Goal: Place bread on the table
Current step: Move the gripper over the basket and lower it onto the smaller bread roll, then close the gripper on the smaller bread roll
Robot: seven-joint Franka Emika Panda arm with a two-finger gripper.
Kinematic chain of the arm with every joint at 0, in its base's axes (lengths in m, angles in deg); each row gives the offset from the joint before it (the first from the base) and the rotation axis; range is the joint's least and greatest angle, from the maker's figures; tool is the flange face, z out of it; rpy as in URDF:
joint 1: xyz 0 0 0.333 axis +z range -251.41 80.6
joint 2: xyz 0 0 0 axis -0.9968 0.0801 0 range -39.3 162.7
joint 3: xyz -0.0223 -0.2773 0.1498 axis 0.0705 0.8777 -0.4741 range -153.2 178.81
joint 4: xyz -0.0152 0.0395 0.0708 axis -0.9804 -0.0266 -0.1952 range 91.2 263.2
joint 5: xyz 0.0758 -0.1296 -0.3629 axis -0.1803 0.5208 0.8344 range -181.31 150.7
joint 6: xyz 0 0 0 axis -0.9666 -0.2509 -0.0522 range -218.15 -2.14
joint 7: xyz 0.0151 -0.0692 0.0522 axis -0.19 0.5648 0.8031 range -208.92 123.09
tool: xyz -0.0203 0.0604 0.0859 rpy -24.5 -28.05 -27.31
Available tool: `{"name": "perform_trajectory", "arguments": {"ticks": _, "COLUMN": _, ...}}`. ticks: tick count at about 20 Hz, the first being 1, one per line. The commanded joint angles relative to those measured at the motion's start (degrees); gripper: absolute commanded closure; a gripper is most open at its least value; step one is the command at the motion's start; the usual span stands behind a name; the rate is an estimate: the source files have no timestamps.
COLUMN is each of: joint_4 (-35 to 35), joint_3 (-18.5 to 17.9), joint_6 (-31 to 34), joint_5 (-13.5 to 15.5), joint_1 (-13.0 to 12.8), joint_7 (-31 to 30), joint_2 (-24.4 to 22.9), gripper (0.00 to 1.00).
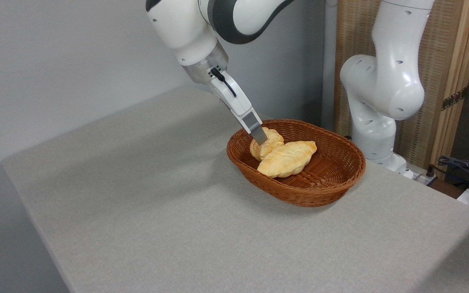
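Left of the basket (299, 191), bare table (136, 211) waits. At the bread (264, 147) inside the left end, my gripper (260, 138) touches its top; whether it grips, I cannot tell. I should clamp squarely, lift clear of the rim and spare the longer loaf (288, 158) rightward.

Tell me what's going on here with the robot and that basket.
A white robot arm is reaching into a wicker basket on the grey table. Its gripper is down at the small round bread, which lies beside a longer loaf. The bread is not yet out; whether the jaws have closed is unclear.
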State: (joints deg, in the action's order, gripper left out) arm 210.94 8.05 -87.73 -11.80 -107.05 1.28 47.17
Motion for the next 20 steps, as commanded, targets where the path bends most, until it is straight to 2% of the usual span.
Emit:
{"name": "perform_trajectory", "arguments": {"ticks": 1, "joint_4": 1.3, "joint_3": -0.4, "joint_6": 0.7, "joint_5": 0.8, "joint_1": -0.7, "joint_7": 0.4, "joint_2": 0.1, "gripper": 0.00}}
{"name": "perform_trajectory", "arguments": {"ticks": 9, "joint_4": 2.7, "joint_3": -0.4, "joint_6": 1.3, "joint_5": 0.8, "joint_1": -1.5, "joint_7": 0.4, "joint_2": 2.0, "gripper": 0.01}}
{"name": "perform_trajectory", "arguments": {"ticks": 10, "joint_4": 2.7, "joint_3": -0.4, "joint_6": 1.3, "joint_5": 0.8, "joint_1": -1.6, "joint_7": 0.4, "joint_2": 2.5, "gripper": 0.11}}
{"name": "perform_trajectory", "arguments": {"ticks": 12, "joint_4": 2.7, "joint_3": -0.3, "joint_6": 1.1, "joint_5": 0.8, "joint_1": -2.8, "joint_7": 0.5, "joint_2": 3.0, "gripper": 0.44}}
{"name": "perform_trajectory", "arguments": {"ticks": 14, "joint_4": 2.6, "joint_3": -0.4, "joint_6": 0.9, "joint_5": 1.0, "joint_1": -2.8, "joint_7": 0.4, "joint_2": 3.5, "gripper": 0.61}}
{"name": "perform_trajectory", "arguments": {"ticks": 16, "joint_4": 2.6, "joint_3": -0.4, "joint_6": 0.7, "joint_5": 1.0, "joint_1": -2.8, "joint_7": 0.5, "joint_2": 3.5, "gripper": 0.69}}
{"name": "perform_trajectory", "arguments": {"ticks": 20, "joint_4": 2.5, "joint_3": -0.4, "joint_6": 0.6, "joint_5": 1.0, "joint_1": -2.8, "joint_7": 0.9, "joint_2": 3.5, "gripper": 0.72}}
